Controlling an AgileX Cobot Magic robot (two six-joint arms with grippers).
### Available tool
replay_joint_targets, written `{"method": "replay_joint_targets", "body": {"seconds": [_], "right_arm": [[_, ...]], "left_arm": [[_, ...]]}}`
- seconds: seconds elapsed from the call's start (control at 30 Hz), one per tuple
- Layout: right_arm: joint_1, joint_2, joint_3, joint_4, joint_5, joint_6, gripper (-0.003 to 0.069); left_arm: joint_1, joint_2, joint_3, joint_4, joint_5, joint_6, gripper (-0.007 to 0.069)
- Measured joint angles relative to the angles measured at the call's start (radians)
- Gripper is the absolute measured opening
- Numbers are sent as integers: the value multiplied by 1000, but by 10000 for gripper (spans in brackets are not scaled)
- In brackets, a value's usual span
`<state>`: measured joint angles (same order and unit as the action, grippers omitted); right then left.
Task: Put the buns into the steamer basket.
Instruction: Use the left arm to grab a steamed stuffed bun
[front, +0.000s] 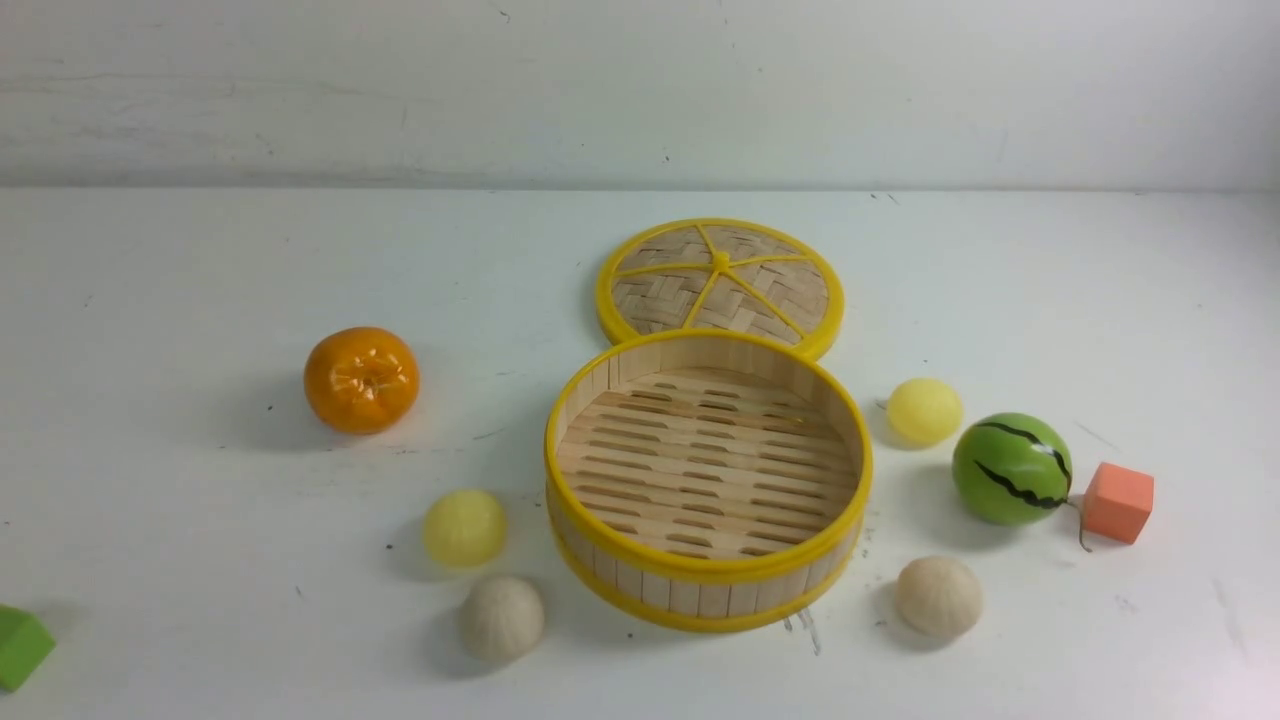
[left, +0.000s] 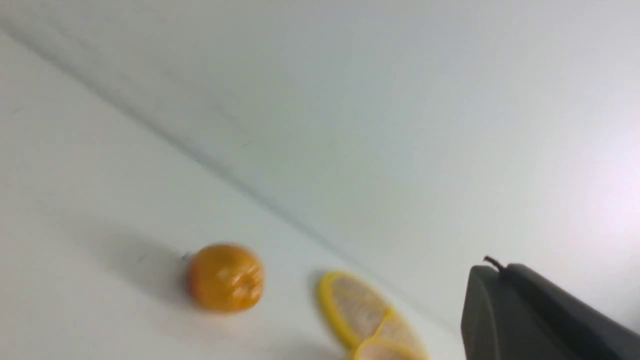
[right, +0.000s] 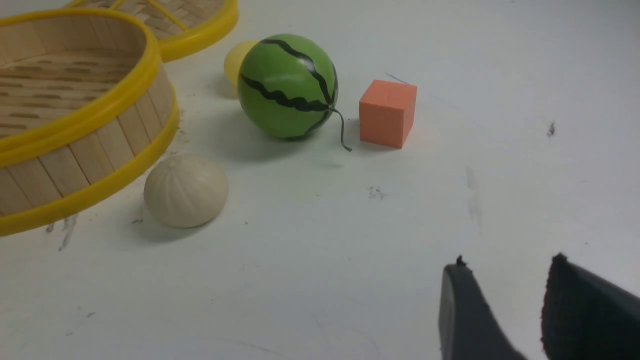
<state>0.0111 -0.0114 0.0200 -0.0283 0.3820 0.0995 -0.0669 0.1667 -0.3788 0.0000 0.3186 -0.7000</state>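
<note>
The steamer basket (front: 700, 577) stands empty mid-table, and its rim (right: 85, 117) also shows in the right wrist view. Left of it lie a pale yellow bun (front: 464, 528) and a beige bun (front: 501, 617). To its right lie another yellow bun (front: 924, 411) (right: 233, 59) and another beige bun (front: 938, 596) (right: 186, 190). Neither gripper appears in the front view. My left gripper (left: 500, 270) is shut on nothing, pointing over the table's far part. My right gripper (right: 507, 262) is open and empty, well short of the right beige bun.
The basket's woven lid (front: 720, 280) (left: 360, 315) lies flat behind it. An orange tangerine (front: 361, 379) (left: 226, 277) sits at the left. A green watermelon ball (front: 1012, 468) (right: 286, 86) and an orange cube (front: 1117, 502) (right: 387, 114) sit at the right. A green block (front: 20, 645) lies at the near left.
</note>
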Motion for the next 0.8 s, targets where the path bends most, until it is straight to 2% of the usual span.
{"method": "replay_joint_targets", "body": {"seconds": [0.07, 0.13, 0.2, 0.27, 0.3, 0.37, 0.47, 0.6, 0.67, 0.77, 0.8], "right_arm": [[0, 0, 0, 0, 0, 0, 239], [0, 0, 0, 0, 0, 0, 239], [0, 0, 0, 0, 0, 0, 239], [0, 0, 0, 0, 0, 0, 239], [0, 0, 0, 0, 0, 0, 239], [0, 0, 0, 0, 0, 0, 239], [0, 0, 0, 0, 0, 0, 239], [0, 0, 0, 0, 0, 0, 239], [0, 0, 0, 0, 0, 0, 239], [0, 0, 0, 0, 0, 0, 239], [0, 0, 0, 0, 0, 0, 239]], "left_arm": [[0, 107, -79, -7, 163, 76, -13], [0, 256, -180, -36, 388, 222, -13], [0, 329, -220, -61, 482, 296, -13], [0, 505, -296, -147, 658, 465, -13], [0, 575, -319, -186, 698, 524, -13], [0, 692, -349, -258, 716, 617, -13], [0, 895, -373, -355, 654, 747, -13], [-26, 1031, -398, -403, 594, 788, -13], [-111, 1085, -426, -406, 562, 795, -13], [-313, 1123, -478, -372, 502, 759, -13], [-325, 1125, -482, -368, 498, 759, -13]]}}
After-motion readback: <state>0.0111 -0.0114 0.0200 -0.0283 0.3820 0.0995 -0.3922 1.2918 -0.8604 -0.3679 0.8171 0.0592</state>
